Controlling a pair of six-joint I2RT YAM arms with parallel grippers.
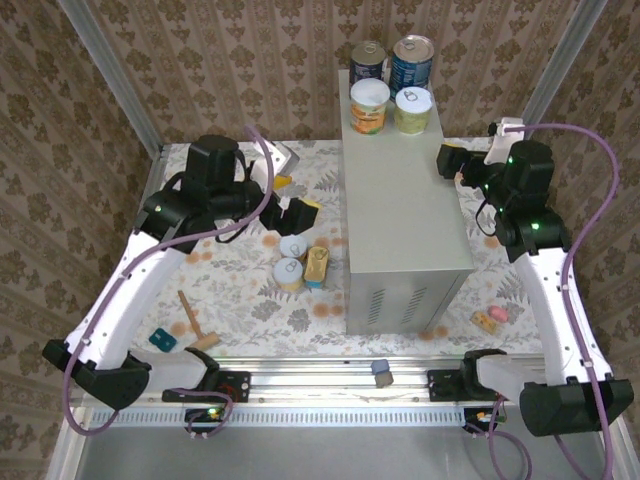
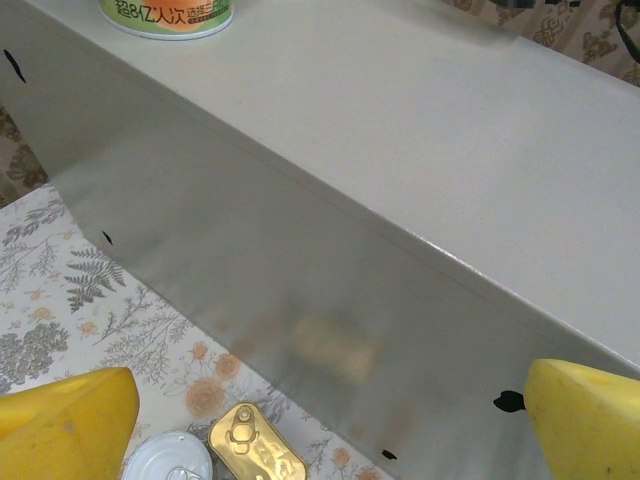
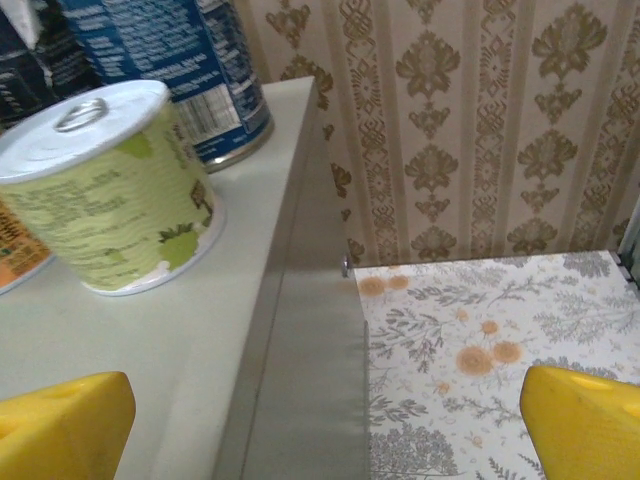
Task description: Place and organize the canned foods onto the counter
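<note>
A tall grey metal box point(image 1: 405, 225) stands on the flower-patterned table point(image 1: 240, 290), right of the middle, its long side running from the near edge toward the far edge. Four cans sit in a tight square at the far end of its flat top. Two tall blue cans point(image 1: 412, 58) stand at the back. In front of them are an orange-labelled can point(image 1: 369, 106) on the left and a green-labelled can point(image 1: 413, 110) on the right, both with pale lids.

Three more are down on the table, just left of the box near the middle. Two short pale-lidded cans point(image 1: 291, 258) stand one behind the other, and a flat gold tin point(image 1: 317, 263) is close beside them, between them and the box wall.

The left hand point(image 1: 300, 214) hangs just beyond those three, toward the far edge, its yellow fingers point(image 2: 65, 420) spread wide with nothing between them. Its wrist camera looks at the box's side wall, with the gold tin and one pale lid below.

The right hand point(image 1: 452, 160) is at the box's right edge, near the far end. It is open and empty too, one finger over the box top and the other over the table, with the green-labelled can close ahead of it.

A wooden mallet point(image 1: 196, 324) and a small teal block point(image 1: 163, 341) lie near the table's near-left corner.
</note>
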